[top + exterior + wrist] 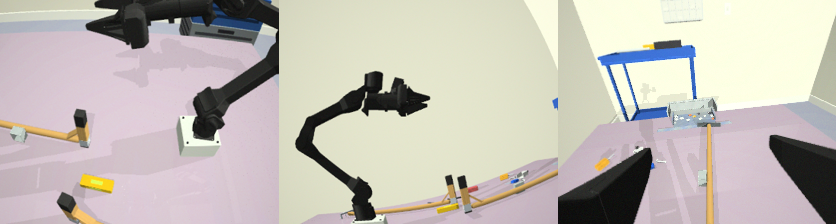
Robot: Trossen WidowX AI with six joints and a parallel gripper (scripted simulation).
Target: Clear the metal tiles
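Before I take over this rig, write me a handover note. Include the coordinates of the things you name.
Pincer (pixel 91 15) (pixel 428 101) (pixel 710 146): open, empty, raised above the table.
Long scraper (pixel 49 132) (pixel 500 195) (pixel 709 165): lying free, its black head by the catch box (pixel 692 106).
Metal tiles (pixel 694 116): small pieces show at the catch box; too small to count.
Done: scraper down and out of the pincer; the clearing looks largely finished.
Left: check closely for tiles still on the bench plate, which I can't rule out; if none, probably nothing.

the lower wooden handle runs off the top view's bottom edge.
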